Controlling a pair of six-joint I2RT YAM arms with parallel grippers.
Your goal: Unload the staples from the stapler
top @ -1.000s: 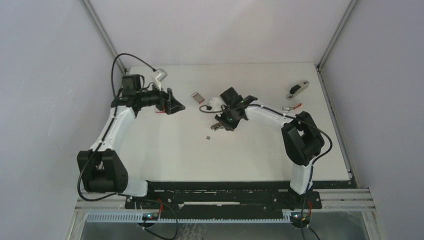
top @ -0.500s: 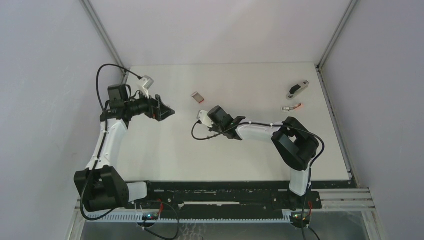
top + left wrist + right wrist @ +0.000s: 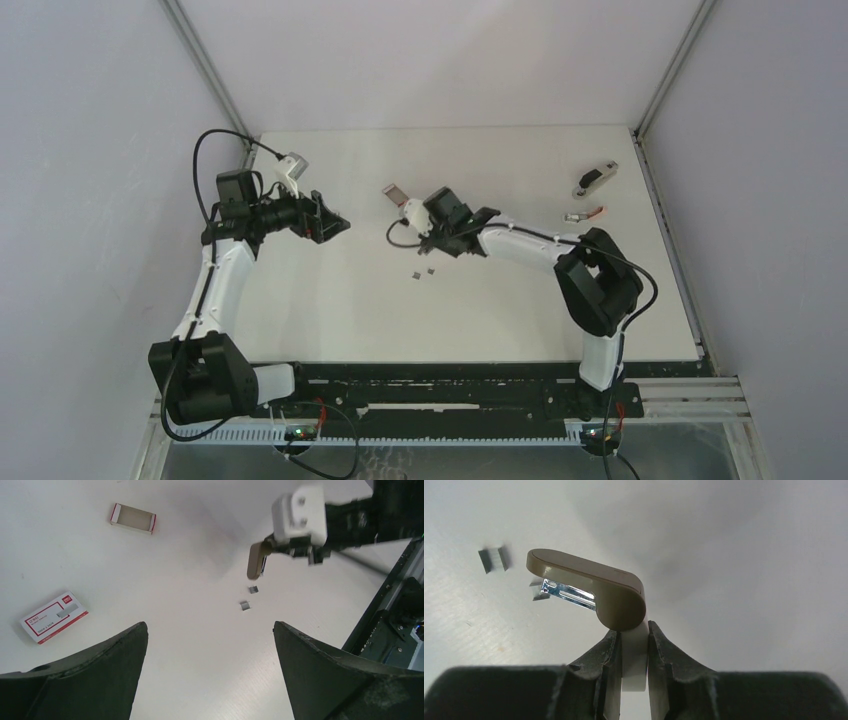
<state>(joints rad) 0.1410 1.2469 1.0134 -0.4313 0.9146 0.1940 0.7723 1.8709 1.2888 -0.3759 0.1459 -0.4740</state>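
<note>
White bench [image 3: 330, 300] bears everything. Left pincer [image 3: 210, 626] hangs with its jaws wide apart, gripping nothing. Right pincer [image 3: 631, 632] is clamped on the brown stapler [image 3: 589, 580]. Two grey staples [image 3: 245, 605] lie on the bench beneath the stapler's front end, apart from both pincers.

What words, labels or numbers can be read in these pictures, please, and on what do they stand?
Nothing can be read with certainty.
The closed red-and-white box: red logo and lines of print, too small and blurred to read.
The open box and stapler: no print shows.
</note>
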